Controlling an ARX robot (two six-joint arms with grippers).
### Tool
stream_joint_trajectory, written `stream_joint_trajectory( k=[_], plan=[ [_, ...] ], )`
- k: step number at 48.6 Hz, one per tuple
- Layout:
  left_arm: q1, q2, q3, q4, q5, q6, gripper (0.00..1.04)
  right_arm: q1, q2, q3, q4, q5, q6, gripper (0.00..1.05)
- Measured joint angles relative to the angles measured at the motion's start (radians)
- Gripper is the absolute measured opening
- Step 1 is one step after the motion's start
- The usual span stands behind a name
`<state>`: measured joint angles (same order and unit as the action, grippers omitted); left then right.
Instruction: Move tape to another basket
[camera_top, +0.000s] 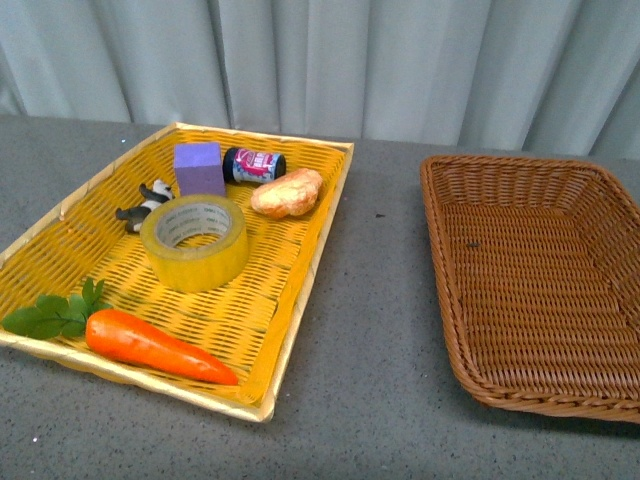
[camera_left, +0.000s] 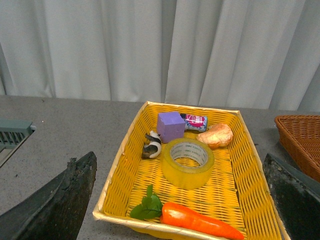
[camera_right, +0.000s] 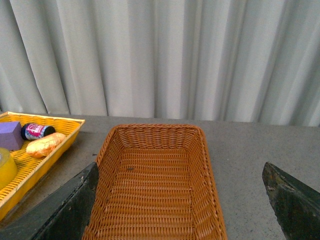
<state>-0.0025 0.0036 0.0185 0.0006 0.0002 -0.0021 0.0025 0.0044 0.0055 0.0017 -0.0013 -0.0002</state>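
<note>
The tape (camera_top: 194, 242), a wide yellow translucent roll with a pale printed core, lies flat in the middle of the yellow woven tray (camera_top: 300, 265) on the left. It also shows in the left wrist view (camera_left: 187, 162), and its edge shows in the right wrist view (camera_right: 6, 167). The brown wicker basket (camera_top: 445, 270) stands empty on the right, and shows in the right wrist view (camera_right: 107, 150). My left gripper (camera_left: 182, 200) is open, pulled back above the tray's near end. My right gripper (camera_right: 182, 200) is open above the basket's near end. Neither arm shows in the front view.
The tray also holds a carrot (camera_top: 155, 345) with green leaves at the near edge, a purple block (camera_top: 199, 168), a small dark bottle (camera_top: 254, 165), a bread roll (camera_top: 288, 192) and a panda figure (camera_top: 145, 203). Grey curtains hang behind the grey table (camera_top: 375, 300).
</note>
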Motion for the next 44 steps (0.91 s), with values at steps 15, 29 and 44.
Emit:
stream_joint_trajectory(
  k=[15,29,44],
  plan=[
    [0.000,0.000,0.000,0.000,0.000,0.000,0.98,0.000,0.000,0.000,0.000,0.000,0.000,0.96],
    [0.000,0.000,0.000,0.000,0.000,0.000,0.98,0.000,0.000,0.000,0.000,0.000,0.000,0.96],
    [0.000,0.000,0.000,0.000,0.000,0.000,0.98,0.000,0.000,0.000,0.000,0.000,0.000,0.96]
  ],
)
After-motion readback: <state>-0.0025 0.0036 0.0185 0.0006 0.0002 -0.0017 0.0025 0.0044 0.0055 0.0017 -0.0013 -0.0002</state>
